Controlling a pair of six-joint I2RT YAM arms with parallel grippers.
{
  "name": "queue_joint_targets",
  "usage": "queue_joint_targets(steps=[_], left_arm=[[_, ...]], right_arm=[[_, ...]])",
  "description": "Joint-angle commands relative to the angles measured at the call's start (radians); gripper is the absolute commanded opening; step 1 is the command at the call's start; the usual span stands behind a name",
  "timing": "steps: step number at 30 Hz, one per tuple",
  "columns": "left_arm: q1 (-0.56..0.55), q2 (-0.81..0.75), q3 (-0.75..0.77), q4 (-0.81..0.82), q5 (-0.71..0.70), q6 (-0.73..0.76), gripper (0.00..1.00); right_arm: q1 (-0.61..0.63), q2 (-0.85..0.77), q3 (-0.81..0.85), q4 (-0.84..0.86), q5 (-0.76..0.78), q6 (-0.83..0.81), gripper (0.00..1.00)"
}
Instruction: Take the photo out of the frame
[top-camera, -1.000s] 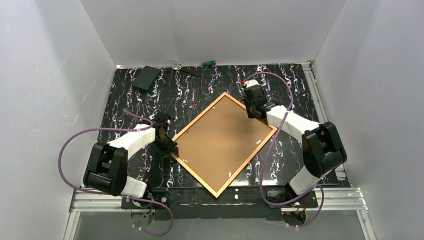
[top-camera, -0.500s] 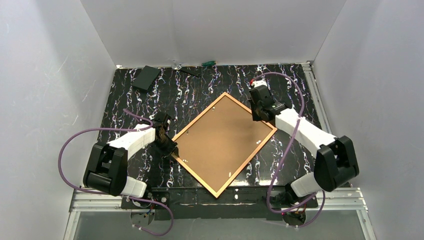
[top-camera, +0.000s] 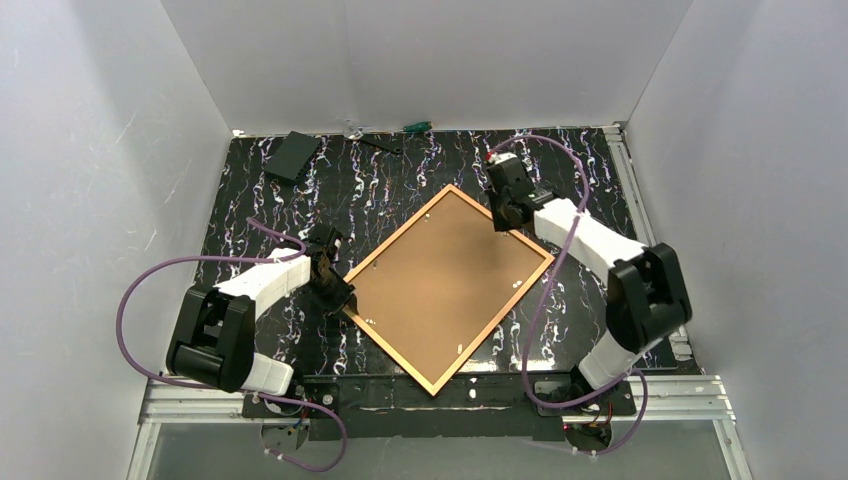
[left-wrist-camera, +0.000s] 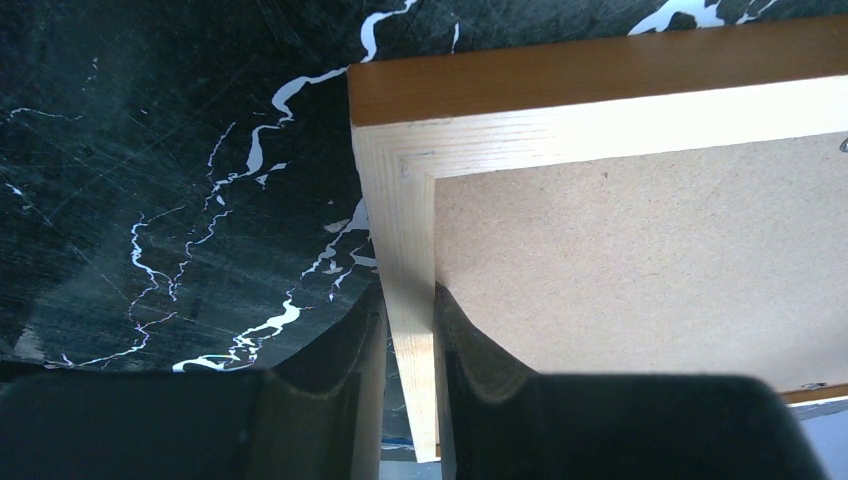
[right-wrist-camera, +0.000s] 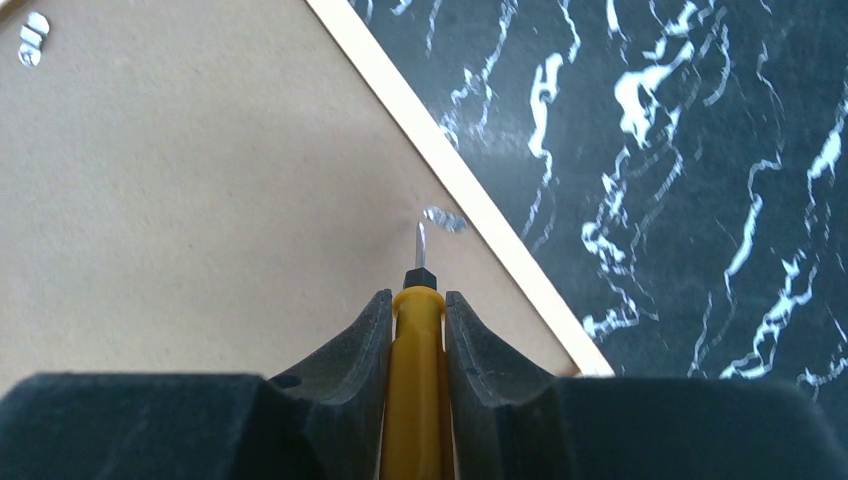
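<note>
The frame lies face down on the black marbled table, turned like a diamond. The photo's brown board back fills it; the printed side is hidden. My left gripper is shut on the frame's rail at its left corner; the left wrist view shows the rail between the fingers. My right gripper is shut on a yellow screwdriver. Its tip touches a metal tab on the board beside the upper right rail.
A flat black object lies at the back left. A green-handled tool and a small clear item lie by the back wall. White walls close three sides. Another metal tab sits on the board.
My right arm swung its elbow out to the right and back. The gripper with the screwdriver shifted slightly along the upper right rail toward the top corner. The left arm has not moved.
</note>
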Motion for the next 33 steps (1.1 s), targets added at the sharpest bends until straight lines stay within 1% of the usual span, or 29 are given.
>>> queue_joint_targets(steps=[1, 2, 5, 12, 21, 33], left_arm=[[0.002, 0.011, -0.035, -0.121, -0.094, 0.029, 0.00], [0.003, 0.012, -0.037, -0.119, -0.068, 0.028, 0.00], [0.002, 0.016, -0.039, -0.115, -0.060, 0.027, 0.00], [0.002, 0.025, -0.041, -0.102, -0.051, 0.022, 0.00], [0.001, 0.028, -0.032, -0.107, -0.058, 0.022, 0.00], [0.001, 0.033, -0.033, -0.104, -0.059, 0.022, 0.00]], right_arm=[[-0.004, 0.080, 0.115, 0.053, -0.007, -0.039, 0.01], [-0.004, 0.098, 0.129, 0.051, -0.001, -0.047, 0.01], [-0.005, 0.138, 0.145, 0.044, 0.033, -0.072, 0.01], [-0.022, 0.135, 0.093, 0.053, 0.072, -0.094, 0.01], [-0.024, 0.104, 0.038, 0.019, 0.013, -0.071, 0.01], [-0.024, 0.066, -0.001, -0.027, 0.009, -0.070, 0.01]])
